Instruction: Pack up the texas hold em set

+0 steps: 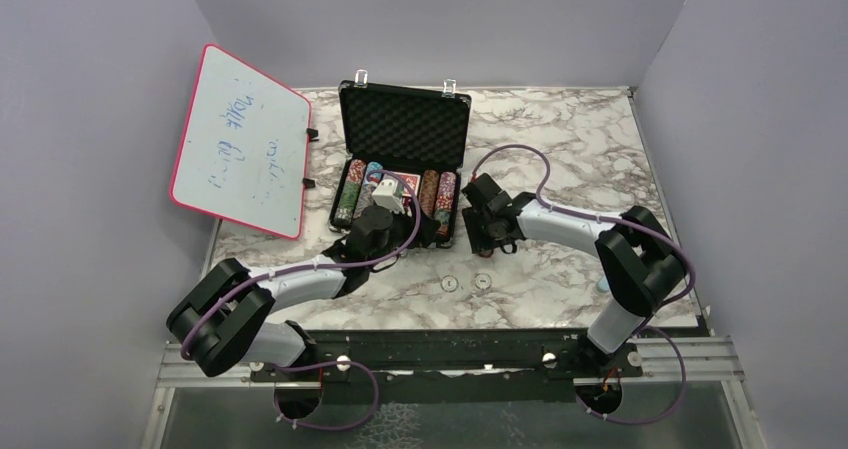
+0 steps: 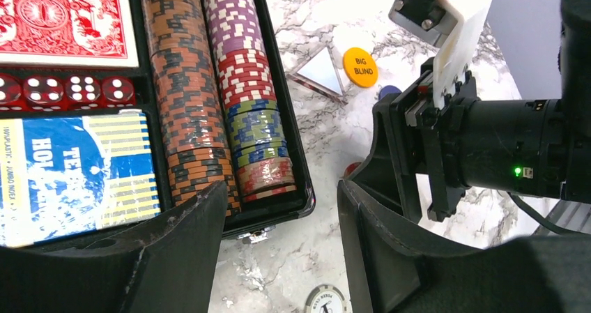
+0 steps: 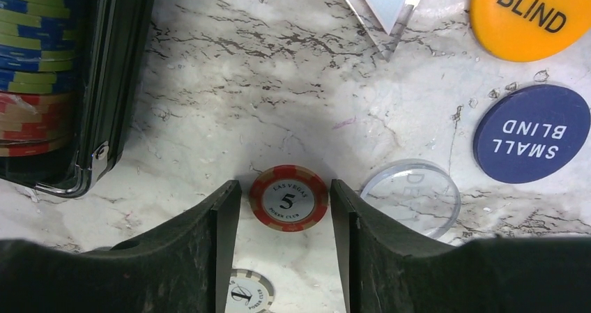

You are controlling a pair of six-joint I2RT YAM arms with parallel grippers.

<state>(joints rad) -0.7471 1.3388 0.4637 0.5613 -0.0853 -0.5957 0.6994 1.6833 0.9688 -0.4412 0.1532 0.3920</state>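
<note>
Your right gripper (image 3: 286,208) straddles the red 5 chip (image 3: 288,197), low in the centre of its wrist view, with the fingers spread to either side and not yet pinching. Close squarely on the chip's rim and stay low (it lies flat on slick stone), avoiding the clear disc (image 3: 410,196) just to its right. The left gripper (image 2: 282,208) hangs spread over the open case (image 1: 404,124), at its lower right corner. The table (image 1: 560,129) is veined marble, and the walls (image 1: 450,19) are plain grey.
</note>
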